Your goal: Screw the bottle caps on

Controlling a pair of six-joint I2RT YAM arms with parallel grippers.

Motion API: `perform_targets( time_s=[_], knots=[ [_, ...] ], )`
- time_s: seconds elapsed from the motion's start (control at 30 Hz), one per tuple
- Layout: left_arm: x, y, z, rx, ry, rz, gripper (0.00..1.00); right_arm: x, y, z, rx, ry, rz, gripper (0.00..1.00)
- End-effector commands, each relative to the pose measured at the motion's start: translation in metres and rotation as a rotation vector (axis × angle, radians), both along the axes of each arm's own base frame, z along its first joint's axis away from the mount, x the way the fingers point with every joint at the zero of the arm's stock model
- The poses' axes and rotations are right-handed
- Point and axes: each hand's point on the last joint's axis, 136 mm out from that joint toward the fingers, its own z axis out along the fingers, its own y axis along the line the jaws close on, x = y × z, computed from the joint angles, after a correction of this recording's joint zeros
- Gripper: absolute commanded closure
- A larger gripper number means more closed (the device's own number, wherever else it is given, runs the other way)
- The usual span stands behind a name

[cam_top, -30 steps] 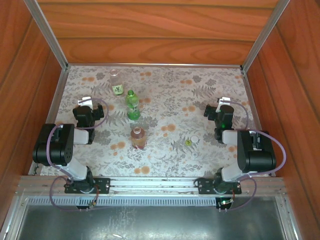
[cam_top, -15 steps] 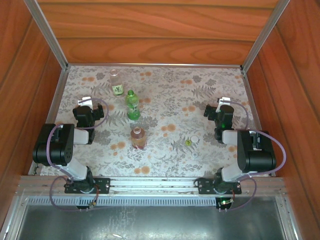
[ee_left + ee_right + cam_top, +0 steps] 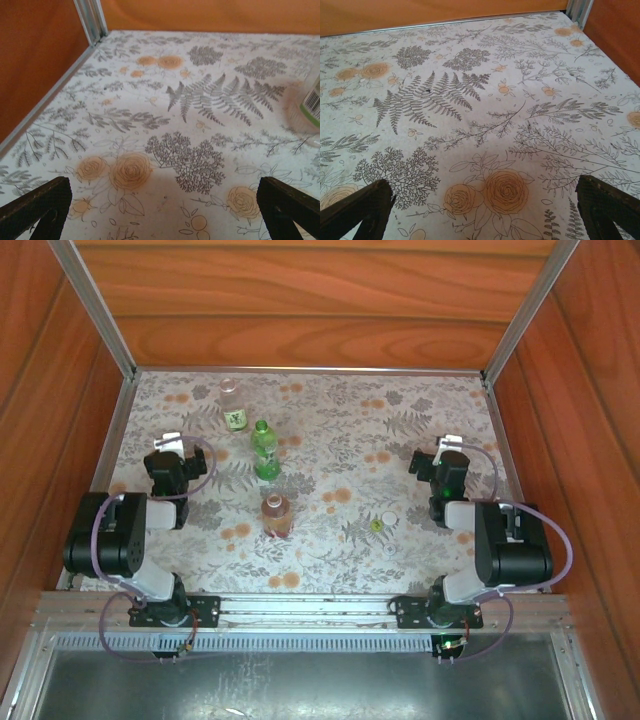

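The floral-patterned worktop (image 3: 330, 440) lies inside a box of reddish wooden walls (image 3: 300, 310). Three small plastic bottles stand upright in a loose line left of centre in the top view. The clear bottle with a dark-and-white label (image 3: 233, 407) is highest in the frame. The green bottle (image 3: 265, 452) is just below and to the right of it. The bottle of reddish-amber liquid (image 3: 277, 516) is lowest, near the middle of the picture. None of them touches another.

The caps lie flat on the worktop, well apart from the amber bottle and to its right. A yellow-green round cap (image 3: 377, 526) has a white round cap (image 3: 389, 517) just beside it to the upper right, and a third pale cap (image 3: 388, 551) lies a little lower, faint against the pattern.

The left hand (image 3: 170, 444) sits near the left edge of the frame, left of the green bottle, released and grasping nothing. In its wrist view the dark fingers (image 3: 37, 210) stand wide at the bottom corners with bare worktop between them. The lower part of a labelled bottle (image 3: 309, 102) shows at the right edge — which bottle, I cannot tell.

The right hand (image 3: 445, 450) sits at the right side, above the caps, likewise released — its dark fingers (image 3: 355, 210) are spread over bare patterned worktop.
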Motion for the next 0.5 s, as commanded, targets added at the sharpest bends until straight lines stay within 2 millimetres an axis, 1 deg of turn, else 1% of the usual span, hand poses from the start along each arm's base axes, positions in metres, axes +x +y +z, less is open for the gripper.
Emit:
perform_targets(
  time_s=[0.0,0.13,0.27,0.33,0.4,0.47],
  knots=[
    [-0.009,0.001,0.021,0.004,-0.058,-0.002,0.0,-0.004,0.004,0.021,-0.009,-0.089,0.016,0.0],
    [-0.023,0.001,0.047,0.014,-0.105,-0.005,0.0,-0.011,0.007,0.04,0.008,-0.041,0.025,0.0],
    [-0.038,-0.002,0.081,0.051,-0.159,-0.004,0.0,-0.021,0.026,0.06,0.047,-0.045,0.125,0.0],
    [-0.046,-0.01,0.102,0.072,-0.198,-0.024,0.0,-0.027,0.036,0.064,0.083,0.015,0.173,0.0],
    [-0.055,-0.028,0.126,0.095,-0.237,-0.074,0.0,-0.033,0.053,0.065,0.112,0.079,0.238,0.0],
    [-0.064,-0.048,0.15,0.114,-0.28,-0.128,0.0,-0.038,0.07,0.068,0.109,0.096,0.291,0.0]
  ],
)
